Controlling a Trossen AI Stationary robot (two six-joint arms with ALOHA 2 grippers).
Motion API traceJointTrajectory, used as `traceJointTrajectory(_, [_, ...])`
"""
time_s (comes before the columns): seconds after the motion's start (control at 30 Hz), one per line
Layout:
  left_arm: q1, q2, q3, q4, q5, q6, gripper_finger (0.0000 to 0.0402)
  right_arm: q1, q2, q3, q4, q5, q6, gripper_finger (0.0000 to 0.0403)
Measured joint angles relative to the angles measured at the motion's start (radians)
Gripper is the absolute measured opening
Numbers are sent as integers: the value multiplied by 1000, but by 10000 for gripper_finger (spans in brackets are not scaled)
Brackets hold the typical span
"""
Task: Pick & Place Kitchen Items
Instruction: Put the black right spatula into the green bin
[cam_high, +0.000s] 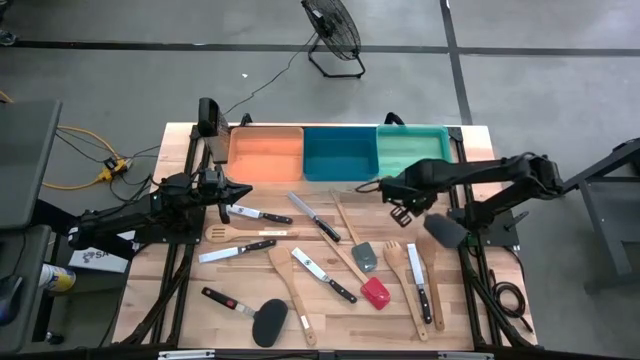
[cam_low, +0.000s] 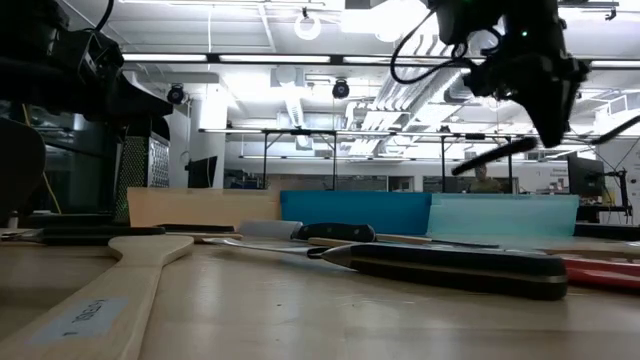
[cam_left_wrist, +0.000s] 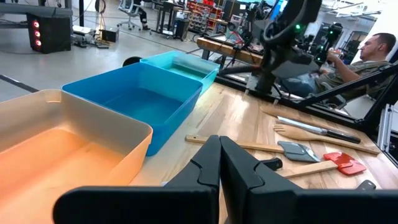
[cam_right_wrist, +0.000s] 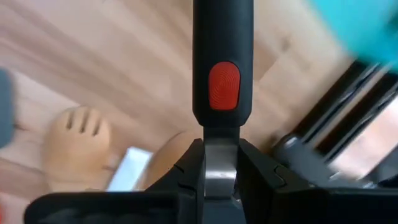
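Note:
My right gripper (cam_high: 402, 207) hangs above the table in front of the green bin (cam_high: 412, 150), shut on a black-handled turner (cam_high: 445, 232). The turner's dark head shows on the gripper's near right side. In the right wrist view its black handle (cam_right_wrist: 222, 56) carries a red oval mark. Other kitchen items lie flat on the wood: knives (cam_high: 315, 216), a wooden spoon (cam_high: 288, 285), a wooden fork (cam_high: 397, 262), and turners with a grey head (cam_high: 365, 256), a red head (cam_high: 375, 293) and a black head (cam_high: 270, 322). My left gripper (cam_high: 236, 190) waits shut at the table's left. My right gripper pinches the turner's steel neck (cam_right_wrist: 221, 163) between its two fingers, just past the end of the black handle. The fingers come from above, pointing steeply down. The turner is lifted clear of the table and slants in the low view (cam_low: 495, 155).
Orange (cam_high: 265, 152), blue (cam_high: 340, 152) and green bins stand side by side along the far edge. Utensils are spread over the middle and near part of the table. A person sits beyond the table's right side (cam_left_wrist: 367, 53).

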Motion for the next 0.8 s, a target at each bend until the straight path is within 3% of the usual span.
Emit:
traceJointTrajectory(0.47, [0,0,0,0,0,0,0,-235,0,8,15,395,-506,56])
traceJointTrajectory(0.8, [0,0,0,0,0,0,0,-468,0,6,278,476,-859,56])
